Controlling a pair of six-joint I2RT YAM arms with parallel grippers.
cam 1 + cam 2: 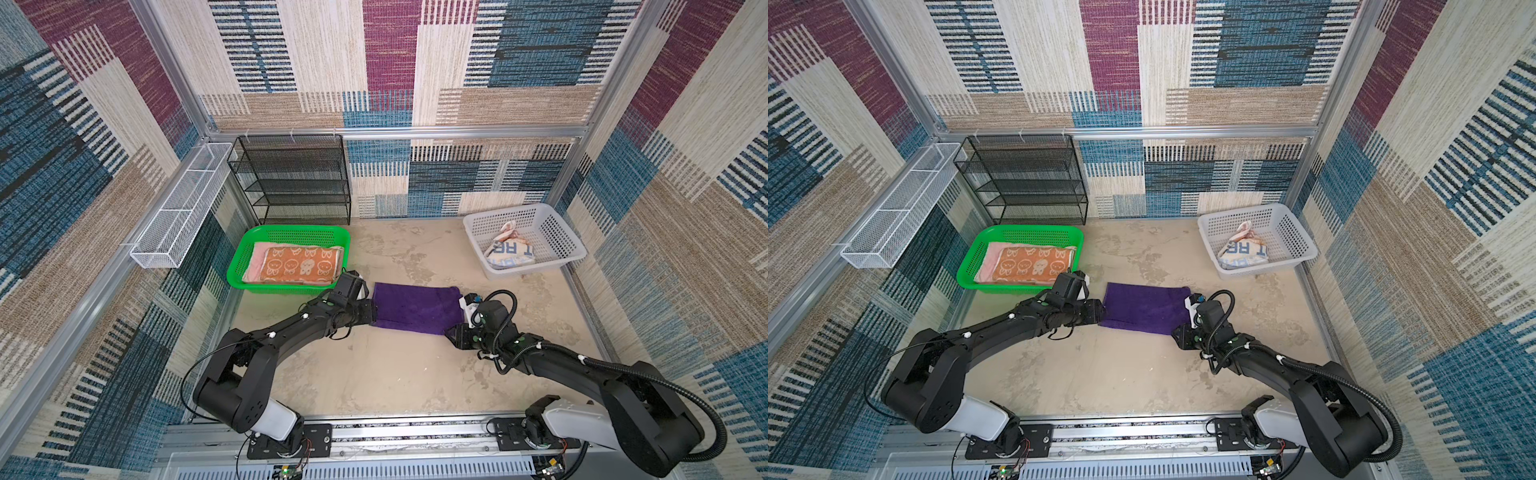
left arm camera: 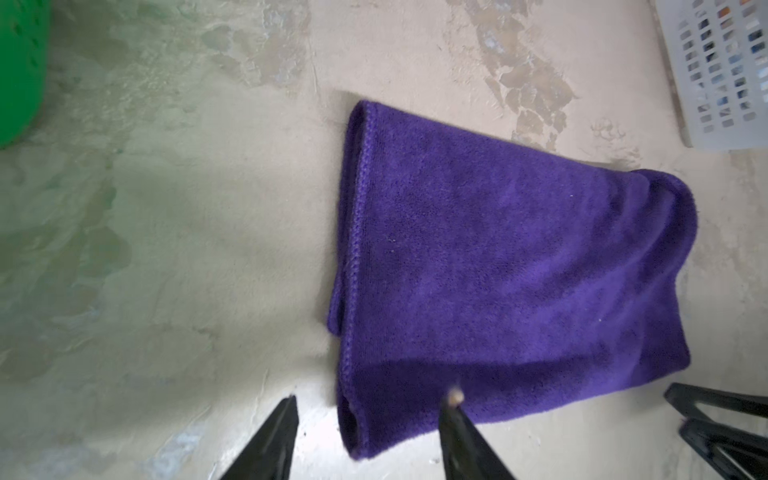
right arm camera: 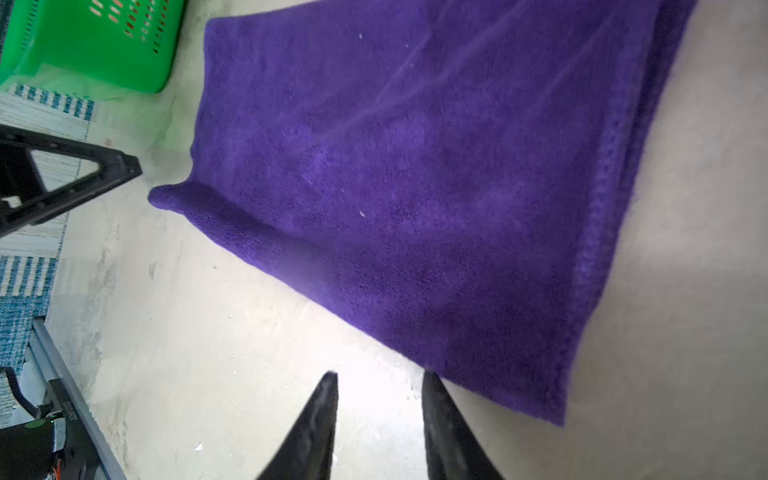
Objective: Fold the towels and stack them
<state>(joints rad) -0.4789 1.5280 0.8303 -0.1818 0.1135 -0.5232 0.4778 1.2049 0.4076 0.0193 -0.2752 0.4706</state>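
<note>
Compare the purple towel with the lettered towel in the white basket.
Pose: the purple towel lies folded flat; the lettered towel is crumpled in a heap. Place: the purple towel is on the table; the lettered towel sits inside the white basket. Look: the purple towel is plain; the lettered towel is cream and blue with big letters. Shared: neither is in the green basket yet.

A dark purple towel (image 1: 417,307) lies folded flat mid-table (image 1: 395,374). An orange towel (image 1: 297,264) with white cartoon faces rests folded atop a pink towel (image 1: 257,257) in the green basket (image 1: 299,236). A lettered cream-and-blue towel (image 1: 509,249) sits crumpled in the white basket (image 1: 552,237).
</note>
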